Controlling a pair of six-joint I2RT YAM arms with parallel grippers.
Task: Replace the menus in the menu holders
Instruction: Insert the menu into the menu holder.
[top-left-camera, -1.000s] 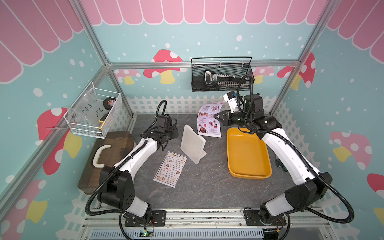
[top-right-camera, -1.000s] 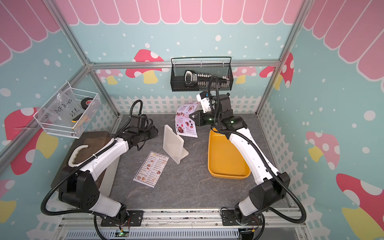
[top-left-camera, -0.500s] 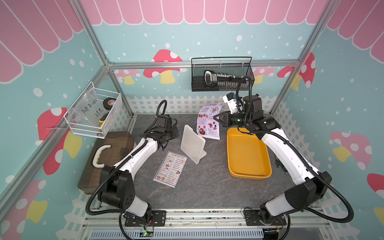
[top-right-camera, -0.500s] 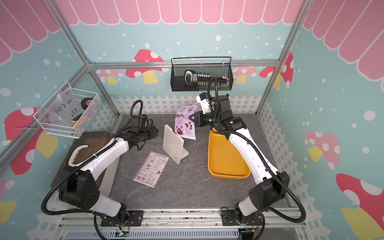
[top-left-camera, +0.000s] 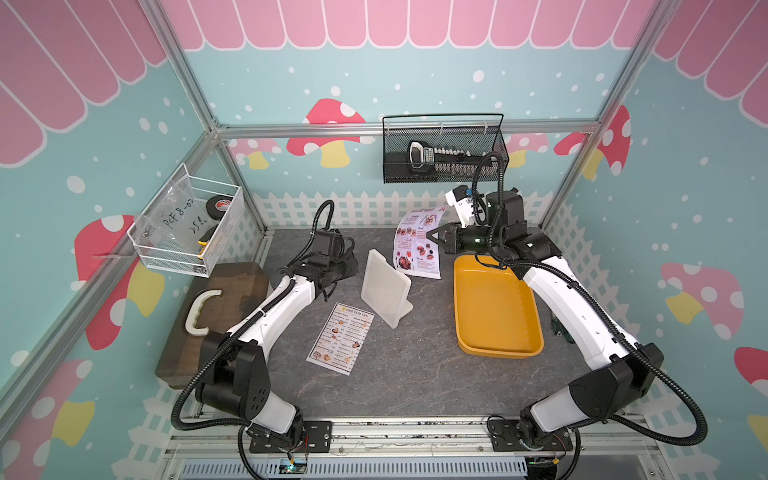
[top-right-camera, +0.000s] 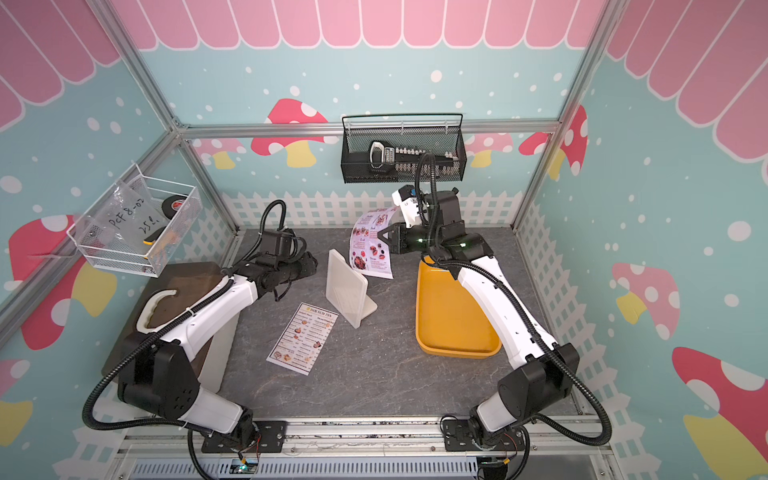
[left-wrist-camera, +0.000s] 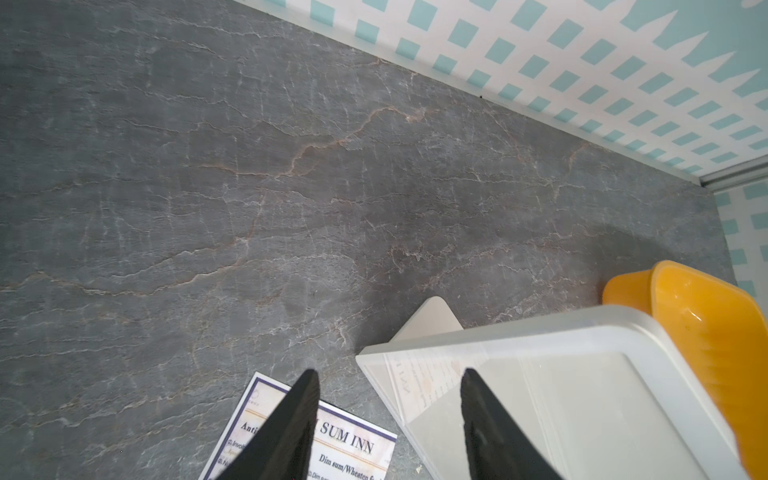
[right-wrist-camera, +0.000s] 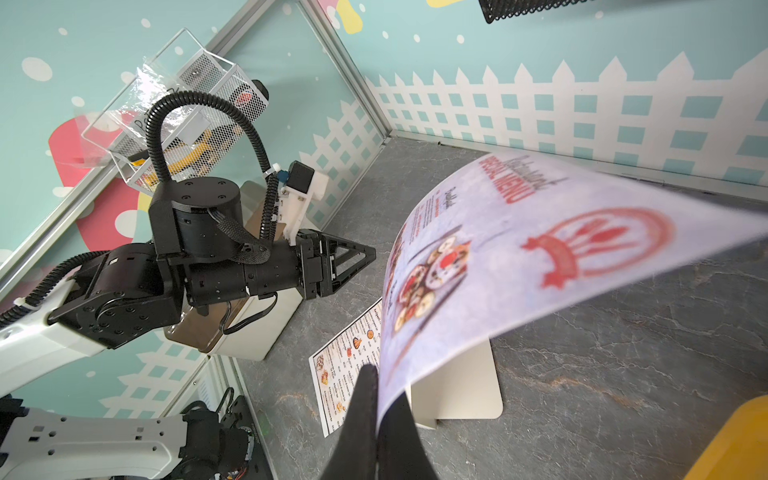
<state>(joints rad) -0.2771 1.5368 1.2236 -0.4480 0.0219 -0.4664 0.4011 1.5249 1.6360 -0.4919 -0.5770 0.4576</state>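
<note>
SPECIAL MENU sheet (top-left-camera: 415, 249), curled, clamped in right gripper (top-left-camera: 431, 236). left gripper (left-wrist-camera: 388, 374) has its jaws apart, holding nothing. DIM SUM INN menu (top-left-camera: 341, 337) lies flat beside white holder (top-left-camera: 384, 286).

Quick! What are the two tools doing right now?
Left tool: open, holding nothing.
Right tool: closed on the curling white paper sheet with red SPECIAL MENU heading.

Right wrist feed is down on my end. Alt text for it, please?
The right gripper is shut on an edge of the SPECIAL MENU sheet, which curls above the table. Beyond it are the left gripper, the DIM SUM INN menu lying flat, and part of the menu holder.
</note>
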